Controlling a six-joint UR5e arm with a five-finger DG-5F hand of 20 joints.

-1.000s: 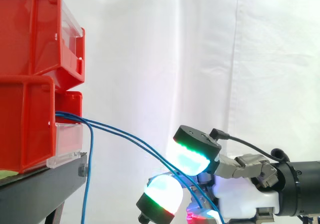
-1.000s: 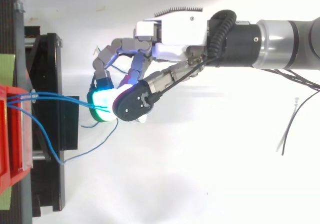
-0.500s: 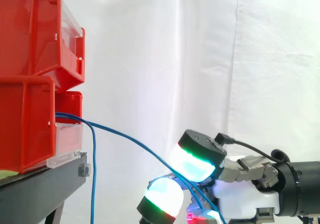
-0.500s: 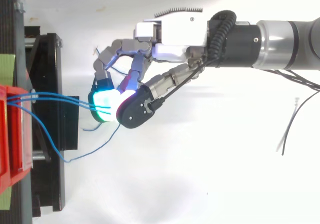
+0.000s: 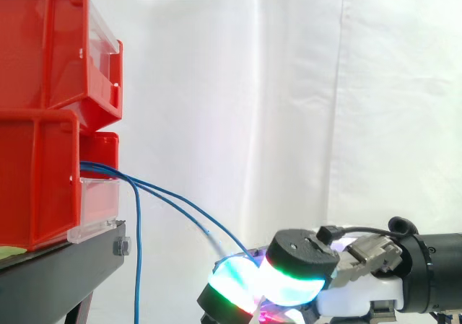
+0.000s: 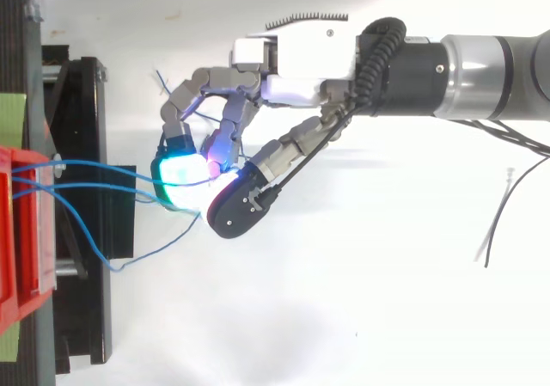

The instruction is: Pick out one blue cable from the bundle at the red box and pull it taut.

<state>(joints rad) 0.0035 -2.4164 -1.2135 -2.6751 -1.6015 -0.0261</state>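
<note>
Far left in the side view: red bins (image 5: 40,115) stacked on a black stand (image 5: 61,270), fronts facing right, the lowest with a clear lip (image 5: 97,208) at the stand's right edge. White curtain (image 5: 289,86) behind it all.

Coming out of the lowest bin just above that lip: blue cables (image 5: 173,203). Leave the bin together, then part. One bending over at once and dropping past the stand's right edge, hanging slack. Two more sloping down to the right side by side, sagging a little rather than straight, and vanishing behind the glowing pads low in the view.

From above, the same cables (image 6: 94,169) crossing from the bin at the left edge, over the stand's right edge, to the hand. Upper one running in between the pads, lower one slipping under the cyan pad. Cannot tell whether one or both are truly pinched. Third one looping out beyond the stand's right edge, then climbing back toward the thumb. Loose blue end poking out above the fingers.

Right of the stand and apart from it: hand (image 6: 296,55). Fingers (image 6: 176,167) curled down, thumb (image 6: 234,207) swung across beneath them, pads pressed together around the cables, so closed on them. Glowing cyan and green, a touch of magenta between. In the side view, hand (image 5: 361,299) low at the bottom edge.

Farther right: arm (image 6: 490,64), reaching in level from the right edge.
</note>
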